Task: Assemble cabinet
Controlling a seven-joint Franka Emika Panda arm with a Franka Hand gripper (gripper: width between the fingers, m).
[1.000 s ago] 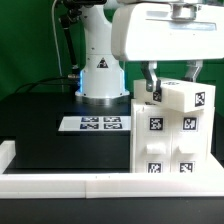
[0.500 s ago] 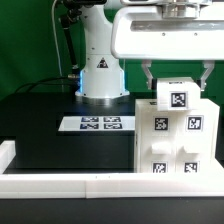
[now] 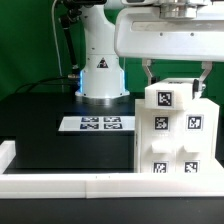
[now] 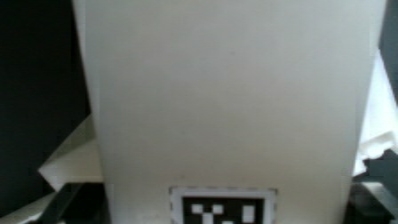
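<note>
The white cabinet body stands on the black table at the exterior view's right, with four fiducial markers on its front. A white block with markers sits on top of it, roughly level. My gripper comes down from above, one finger on each side of this block, and is shut on it. In the wrist view the white block fills nearly the whole picture. One marker shows between my dark fingertips. The contact between block and body is hidden.
The marker board lies flat on the black table in front of the robot base. A long low white border rail runs along the near edge, with a raised end at the exterior view's left.
The held block was tilted one second ago. It has turned level over the cabinet body. It has turned further since half a second ago.
</note>
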